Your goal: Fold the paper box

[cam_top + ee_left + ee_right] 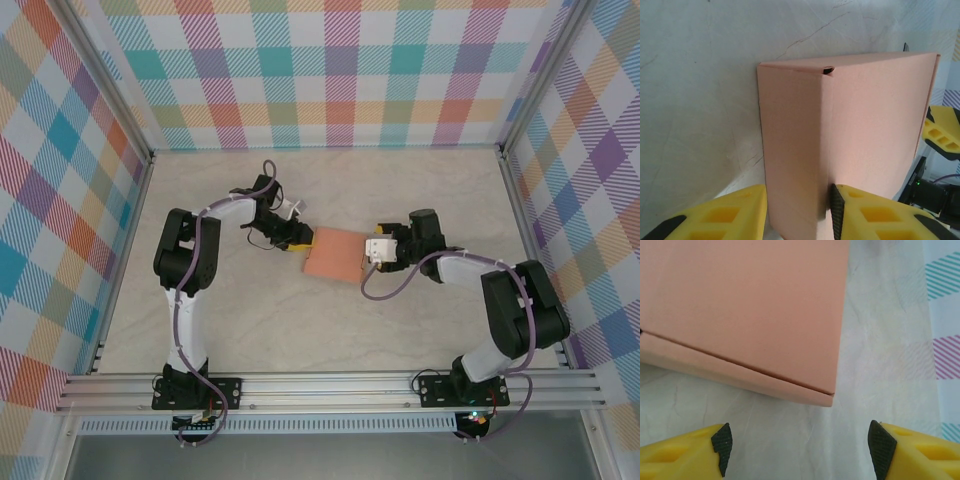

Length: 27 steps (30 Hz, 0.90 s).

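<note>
Paper box (pixel 335 253) lies flat, long axis roughly left-right; left claw (pixel 299 240) pinches its left end, right claw (pixel 801 442) spread nearby.

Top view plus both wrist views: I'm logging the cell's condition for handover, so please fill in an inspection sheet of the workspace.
surface: pale marbled table, no spills or marks seen
job's things: salmon box folded into a closed rectangular shape, lying on the table between the two arms
clutter: nothing seen
grippers: left gripper shut on the box's narrow side; right gripper open, just short of the box's corner, nothing between its fingers
cables: purple cables run along both arms, one looping off the right wrist above the table; none lie on the box
surroundings: plaid walls on three sides, aluminium rail along the near edge
</note>
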Each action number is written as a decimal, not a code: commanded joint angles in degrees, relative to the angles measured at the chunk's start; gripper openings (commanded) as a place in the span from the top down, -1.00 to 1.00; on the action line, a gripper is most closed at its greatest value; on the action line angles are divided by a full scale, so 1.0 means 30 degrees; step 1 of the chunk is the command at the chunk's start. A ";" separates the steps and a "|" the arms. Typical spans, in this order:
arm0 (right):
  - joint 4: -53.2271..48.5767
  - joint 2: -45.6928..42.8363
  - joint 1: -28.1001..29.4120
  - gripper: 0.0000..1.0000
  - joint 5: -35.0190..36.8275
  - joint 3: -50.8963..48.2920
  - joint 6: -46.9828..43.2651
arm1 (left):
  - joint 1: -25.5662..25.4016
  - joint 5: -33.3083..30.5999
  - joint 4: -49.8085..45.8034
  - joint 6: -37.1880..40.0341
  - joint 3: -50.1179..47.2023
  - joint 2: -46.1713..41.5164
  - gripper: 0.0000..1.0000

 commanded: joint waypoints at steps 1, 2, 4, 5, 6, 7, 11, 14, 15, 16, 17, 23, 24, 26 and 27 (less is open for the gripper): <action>0.0813 0.0970 0.0383 -0.49 -0.0156 0.0463 -0.2035 | 0.0542 -0.2283 -0.1256 0.0494 -0.0263 0.1274 0.24; 0.0794 0.1185 0.0528 -0.49 -0.0114 0.0607 -0.2124 | 0.0588 -0.2282 -0.1284 0.0477 -0.0258 0.1297 0.24; 0.1063 0.1724 0.0777 -0.48 0.0073 0.0752 -0.2550 | 0.0659 -0.2232 -0.1289 0.0522 -0.0225 0.1361 0.24; 0.1600 0.2044 0.0988 -0.49 0.0279 0.0762 -0.2773 | 0.0663 -0.2218 -0.1288 0.0524 -0.0217 0.1354 0.24; 0.2163 0.2363 0.1179 -0.49 0.0485 0.0724 -0.3022 | 0.0691 -0.2228 -0.1288 0.0506 -0.0223 0.1391 0.24; 0.2474 0.2672 0.1352 -0.49 0.0657 0.0737 -0.3244 | 0.0692 -0.2197 -0.1288 0.0533 -0.0219 0.1400 0.24; 0.5679 0.3703 0.2203 -0.49 0.1492 0.0351 -0.3533 | 0.0721 -0.2088 -0.1288 0.0531 -0.0184 0.1481 0.24; 0.7273 0.4013 0.2656 -0.49 0.1522 0.0172 -0.3430 | 0.0728 -0.2005 -0.1290 0.0557 -0.0153 0.1493 0.24; 0.7387 0.3972 0.2751 -0.49 0.1479 0.0153 -0.3328 | 0.0750 -0.1993 -0.1329 0.0543 -0.0149 0.1524 0.24; 0.7842 0.3884 0.2804 -0.49 0.1409 0.0130 -0.3234 | 0.0765 -0.1963 -0.1353 0.0554 -0.0122 0.1524 0.24; 0.8107 0.3710 0.2827 -0.48 0.1270 0.0096 -0.2997 | 0.0794 -0.1903 -0.1347 0.0580 -0.0105 0.1511 0.24; 0.6128 0.2026 0.2848 -0.36 0.0073 0.0050 -0.2080 | 0.1041 -0.1366 -0.1551 0.0764 0.0087 0.1291 0.21; 0.5967 0.1793 0.2882 -0.34 -0.0133 -0.0041 -0.1973 | 0.1087 -0.1267 -0.1622 0.0784 0.0166 0.1224 0.21; 0.6081 0.1410 0.2958 -0.27 -0.0302 -0.0307 -0.1784 | 0.1159 -0.1086 -0.1696 0.0818 0.0284 0.1085 0.18; 0.6042 0.1232 0.3016 -0.25 -0.0364 -0.0429 -0.1698 | 0.1189 -0.1021 -0.1726 0.0822 0.0313 0.0981 0.17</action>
